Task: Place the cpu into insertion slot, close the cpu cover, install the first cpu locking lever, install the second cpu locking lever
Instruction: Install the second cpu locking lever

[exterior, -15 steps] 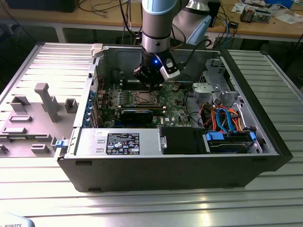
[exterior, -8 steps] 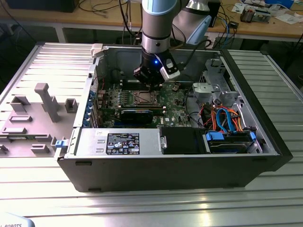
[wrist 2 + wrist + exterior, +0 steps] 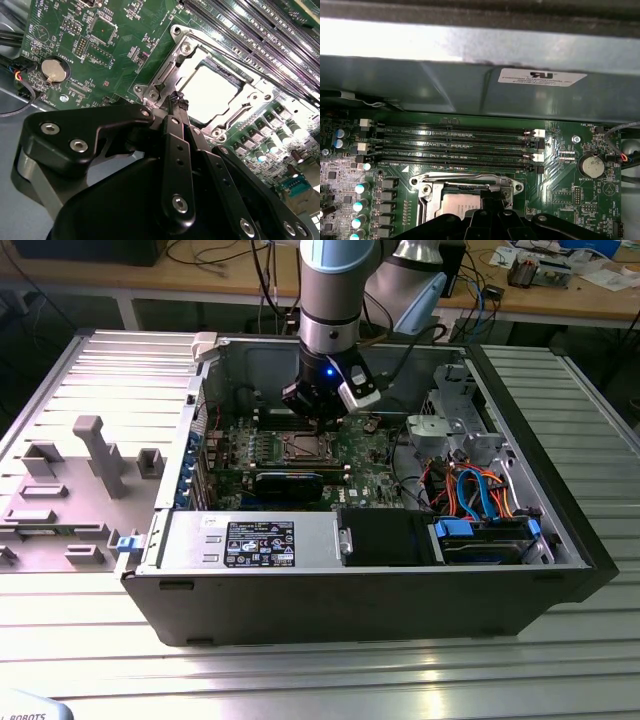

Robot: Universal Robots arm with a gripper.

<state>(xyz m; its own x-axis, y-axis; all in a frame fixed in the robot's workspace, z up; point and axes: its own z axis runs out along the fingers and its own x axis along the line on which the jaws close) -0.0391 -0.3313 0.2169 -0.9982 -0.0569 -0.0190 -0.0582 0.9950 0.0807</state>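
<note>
Claw (image 3: pixel 318 418) low inside open computer case (image 3: pixel 560 580), right over insertion slot (image 3: pixel 303 448) near motherboard (image 3: pixel 365 472) middle in exterior view. In second wrist view, claw (image 3: pixel 176 98) fingertips drawn together, nothing between, tips touching silvery rim at socket corner. Cpu (image 3: pixel 210 95) seated flat in insertion slot (image 3: pixel 150 90), dull silver top showing through window of cpu cover (image 3: pixel 246 94), cover lying down over it. In first wrist view, cpu (image 3: pixel 460 204) partly hidden behind claw; memory slots (image 3: pixel 455 145) running just beyond socket, coin battery (image 3: pixel 593 166) off to one side. White sticker (image 3: pixel 541 77) on case wall, print not legible. Little room around socket: memory slots close on one side, case wall beyond. Case resting on ribbed metal tabletop (image 3: pixel 330 680).
</note>
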